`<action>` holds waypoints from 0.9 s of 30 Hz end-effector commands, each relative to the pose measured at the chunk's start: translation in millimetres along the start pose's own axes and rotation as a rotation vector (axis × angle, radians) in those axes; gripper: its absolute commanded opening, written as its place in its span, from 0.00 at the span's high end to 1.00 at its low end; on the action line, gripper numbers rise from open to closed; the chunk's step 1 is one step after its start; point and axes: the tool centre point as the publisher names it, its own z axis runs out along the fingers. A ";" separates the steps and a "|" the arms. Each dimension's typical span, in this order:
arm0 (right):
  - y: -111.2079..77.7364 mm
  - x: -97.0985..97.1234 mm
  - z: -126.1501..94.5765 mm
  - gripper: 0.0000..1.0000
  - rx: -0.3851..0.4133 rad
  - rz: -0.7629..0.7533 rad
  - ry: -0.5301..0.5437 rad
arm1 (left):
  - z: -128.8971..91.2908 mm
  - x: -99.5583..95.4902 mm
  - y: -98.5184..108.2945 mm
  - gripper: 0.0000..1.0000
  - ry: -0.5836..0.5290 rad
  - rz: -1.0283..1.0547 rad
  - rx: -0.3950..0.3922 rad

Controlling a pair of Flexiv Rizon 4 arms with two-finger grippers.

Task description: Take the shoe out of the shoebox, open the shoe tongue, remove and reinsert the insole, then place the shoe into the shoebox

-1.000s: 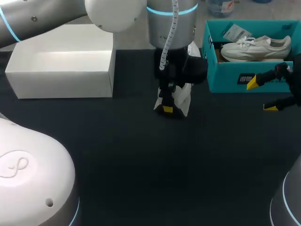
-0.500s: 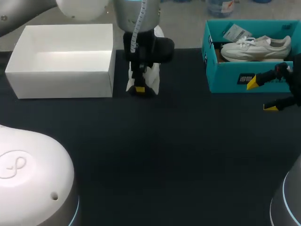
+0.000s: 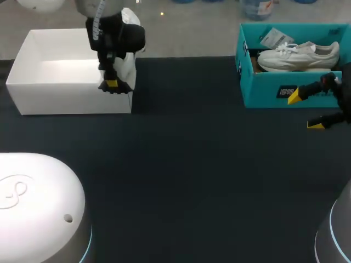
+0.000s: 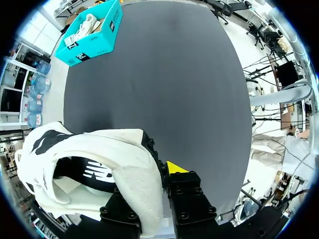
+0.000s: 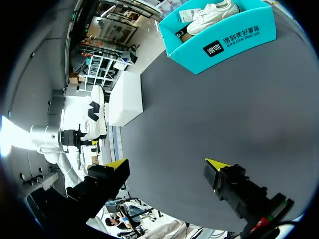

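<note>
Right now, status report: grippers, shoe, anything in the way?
Left gripper: jaws shut on white shoe, above white box's right end. Right gripper: jaws open, in front of teal shoebox. Nothing blocking either.

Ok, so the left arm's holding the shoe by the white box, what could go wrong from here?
1. The left gripper pinches the shoe by one thin side of its collar; it may twist or slip.
2. The shoe is over the right wall of the white box, not its middle; lowering here could catch the rim and push the box.
3. The right gripper is open, off by the teal box, so nothing steadies the white box.
</note>
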 end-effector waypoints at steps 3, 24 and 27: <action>-0.5 0.1 0.4 0.00 -0.001 0.001 -0.004 | 3.0 -28.6 82.0 1.00 0.020 -0.010 0.024; -0.5 0.1 0.4 0.00 -0.001 0.001 -0.004 | 16.7 -115.8 227.6 1.00 0.044 0.001 0.011; -0.5 0.1 0.4 0.00 -0.001 0.001 -0.004 | 16.5 -118.9 233.0 1.00 0.045 -0.014 0.017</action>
